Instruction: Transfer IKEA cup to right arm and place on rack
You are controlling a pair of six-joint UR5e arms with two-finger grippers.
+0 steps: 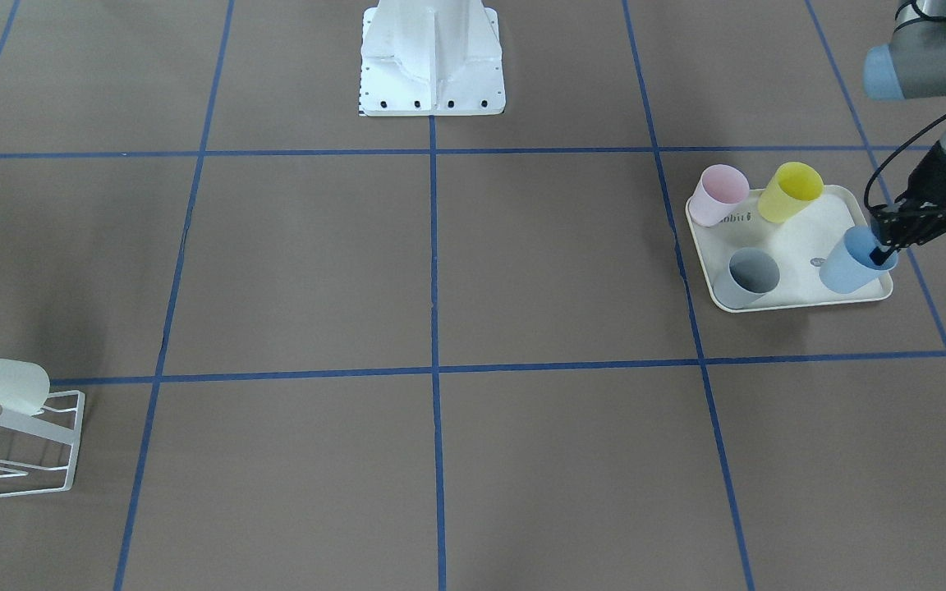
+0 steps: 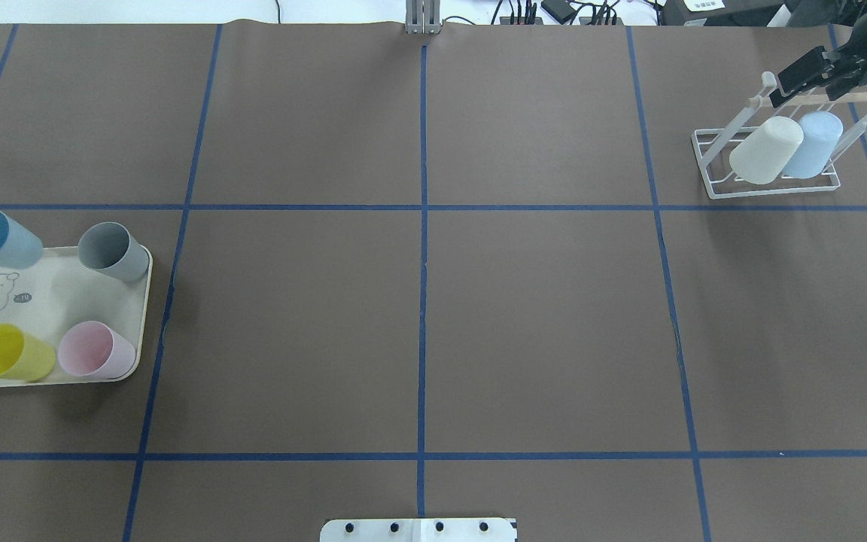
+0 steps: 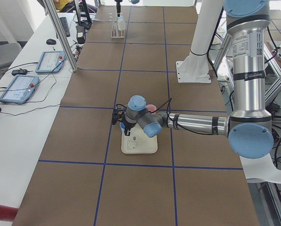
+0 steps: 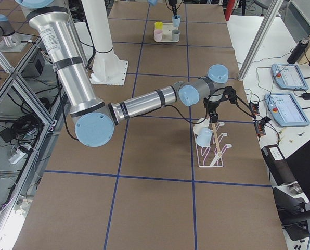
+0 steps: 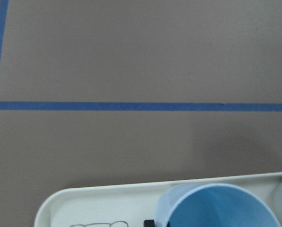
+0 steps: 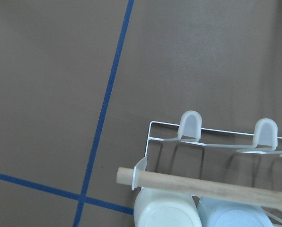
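grasp phase | blue IKEA cup (image 1: 847, 267) clamped at rim by left claw (image 1: 882, 250) over bear-print tray (image 1: 810, 230) | right claw (image 2: 810, 71) by rack (image 6: 202, 187) (open) | handover, racking outstanding

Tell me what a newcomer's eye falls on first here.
Four bright cups stand out on the cream tray at the robot's left end: a pink cup, a yellow cup, a grey cup and a blue cup, whose rim the left gripper meets. At the far end, the white wire rack holds a white cup and a pale blue cup, with the right gripper above its dowel.
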